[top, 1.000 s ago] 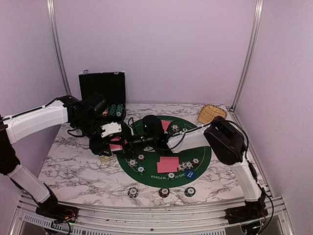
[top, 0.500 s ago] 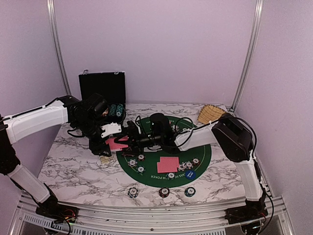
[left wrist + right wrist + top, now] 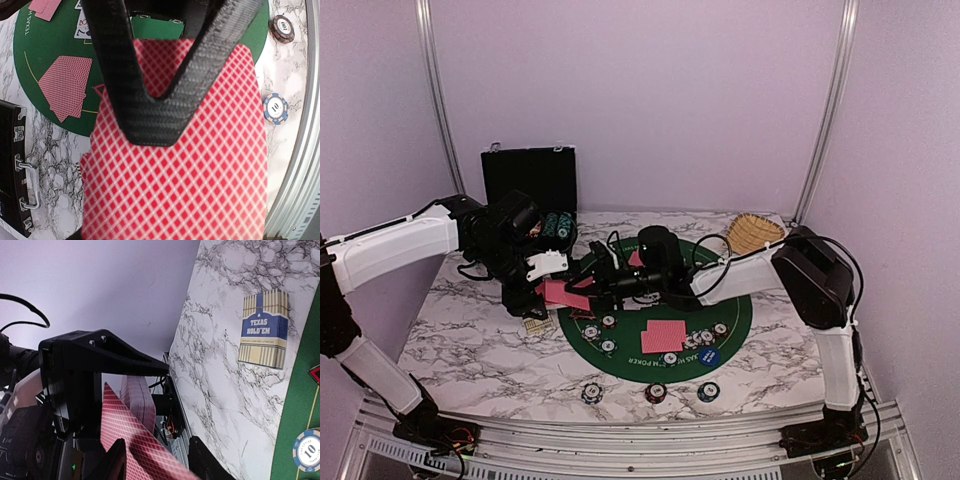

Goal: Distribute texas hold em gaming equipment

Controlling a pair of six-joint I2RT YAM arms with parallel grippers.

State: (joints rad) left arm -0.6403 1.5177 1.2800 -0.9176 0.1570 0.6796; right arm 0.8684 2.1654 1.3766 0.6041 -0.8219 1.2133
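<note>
Right now the left gripper (image 3: 152, 116) is clamped on a thick deck of red-backed, diamond-patterned playing cards (image 3: 200, 190). One of its two black carbon-fibre fingers (image 3: 117, 75) lies in a V on the top card. The deck hangs above the white marbled table (image 3: 470, 340), just off the left edge of the round green felt mat (image 3: 738, 312).

The right gripper (image 3: 157, 465) reaches across the mat to that deck. Its fingers stand on either side of a single red-backed card (image 3: 135, 440) that slants out from the deck, with a gap between them. Whether they are pressing the card cannot be told.

Below the held deck, on the marble, lies a blue and cream striped card box (image 3: 263, 327) printed TEXAS HOLD'EM. It sits just beside the mat's rim.

On the mat, near its front, lies a small fanned pile of red-backed cards (image 3: 663, 336). Several striped-edge chips are scattered around it, some to its left (image 3: 608, 322) and some to its right (image 3: 720, 328). A blue round button (image 3: 710, 355) rests at the mat's front right edge.

Off the mat, along the near side of the table, three striped-edge chips sit in a row, well apart from each other: a black-white chip (image 3: 591, 392), a red chip (image 3: 656, 392) and a teal chip (image 3: 708, 391).

At the back left stands a black hinged case (image 3: 530, 180) with its lid up. A woven wicker basket (image 3: 752, 232) sits at the back right.
</note>
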